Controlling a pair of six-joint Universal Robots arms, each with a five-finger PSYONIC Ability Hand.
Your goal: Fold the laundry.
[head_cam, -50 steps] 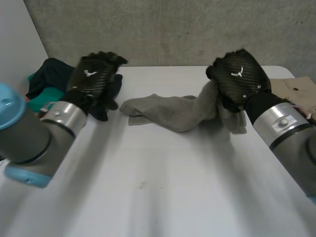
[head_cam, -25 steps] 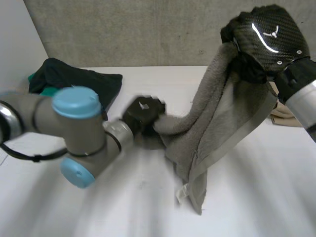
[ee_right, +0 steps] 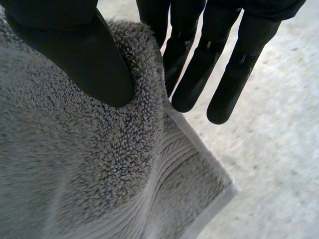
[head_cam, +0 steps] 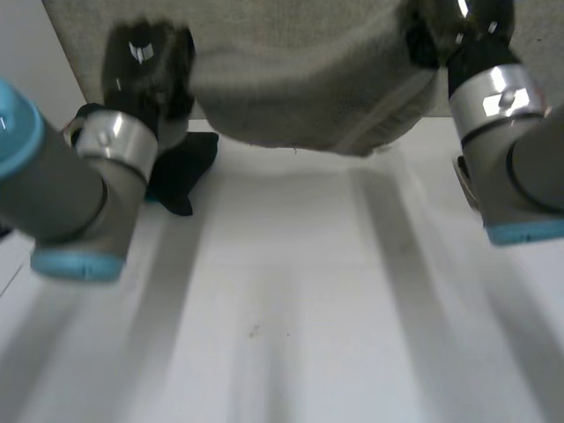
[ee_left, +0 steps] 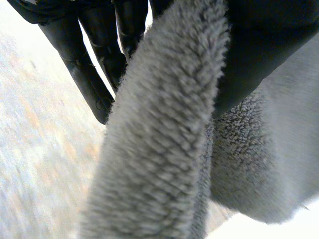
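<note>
A grey terry towel hangs stretched between my two hands, high above the white table. My left hand holds its left end and my right hand its right end. In the left wrist view the thumb presses the towel's thick rolled edge against the fingers. The right wrist view has the thumb clamping the towel near its hemmed corner, with the fingers straight behind it. The towel's lower edge sags in a curve between the hands.
A pile of dark clothes lies on the table at the back left, just behind my left forearm. A grey concrete wall stands behind the table.
My left hand has closed on the towel's free end. Both hands have risen, lifting the towel off the table and spreading it between them.
</note>
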